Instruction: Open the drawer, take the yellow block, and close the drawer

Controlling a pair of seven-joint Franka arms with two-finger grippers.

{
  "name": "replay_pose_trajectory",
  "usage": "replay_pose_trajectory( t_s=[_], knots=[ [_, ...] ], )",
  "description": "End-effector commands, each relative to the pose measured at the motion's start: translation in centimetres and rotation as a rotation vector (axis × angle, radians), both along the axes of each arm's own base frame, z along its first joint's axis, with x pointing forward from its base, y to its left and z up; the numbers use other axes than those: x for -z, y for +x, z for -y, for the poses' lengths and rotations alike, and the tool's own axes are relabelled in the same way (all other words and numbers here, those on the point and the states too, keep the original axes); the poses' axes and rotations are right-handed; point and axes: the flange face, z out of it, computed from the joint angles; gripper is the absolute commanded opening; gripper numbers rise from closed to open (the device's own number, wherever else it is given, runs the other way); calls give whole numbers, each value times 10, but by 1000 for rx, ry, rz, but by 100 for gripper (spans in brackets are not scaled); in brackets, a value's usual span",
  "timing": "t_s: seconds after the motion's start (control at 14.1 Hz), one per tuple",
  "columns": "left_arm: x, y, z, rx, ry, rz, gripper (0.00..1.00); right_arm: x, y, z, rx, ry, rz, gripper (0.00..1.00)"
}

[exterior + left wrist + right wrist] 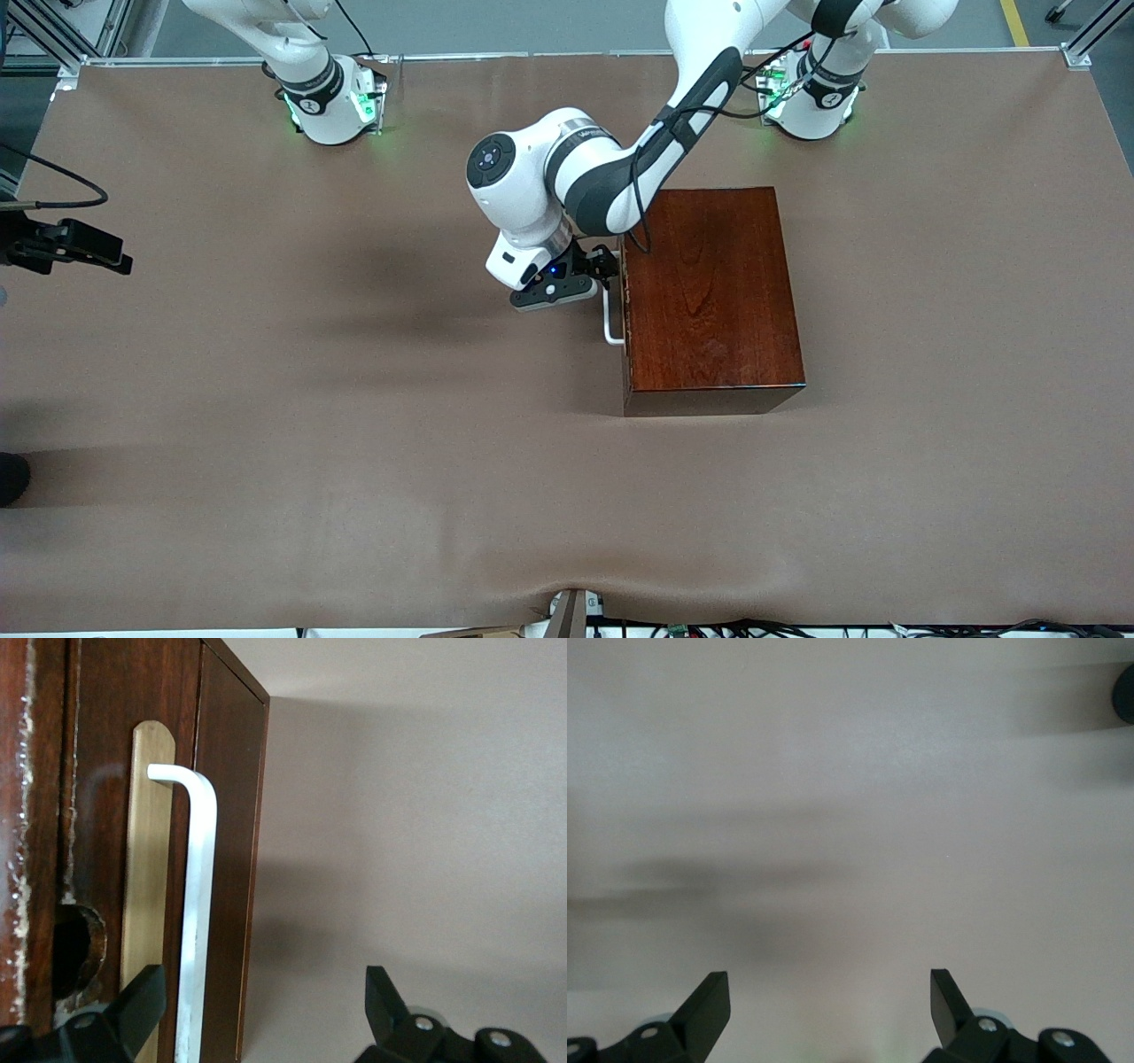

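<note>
brown matting covers the table [266, 399]. wooden box [709, 292] stands toward the left arm's end, drawer [146, 886] shut flush, its white handle [197, 904] on the face turned to the right arm's end. left arm reaches down from its base, elbow bent, wrist turned toward that face; left gripper [266, 1010] sits at the handle, fingers [142, 1001] apart, bar between them, not clamped. right arm waits at the table edge; right gripper [830, 1005] spread wide over bare matting. yellow block not visible.

Front camera high; wrist cameras close, downward
</note>
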Motion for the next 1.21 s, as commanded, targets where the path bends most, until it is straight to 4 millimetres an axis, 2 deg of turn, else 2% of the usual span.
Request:
replay_pose_trajectory(
  t_s=[0.0,0.14,0.5,1.14],
  knots=[
    [7,2,3,-18,31,29,100,-2,-1,-1,7,-6,-1,100],
    [17,2,3,-15,41,20,100,-2,-1,-1,7,-6,-1,100],
    [17,3,2,51,45,-1,100,-2,-1,-2,5,-7,0,100],
    [22,5,15,63,-27,37,100,-2,-1,3,12,-9,-1,100]
  ],
)
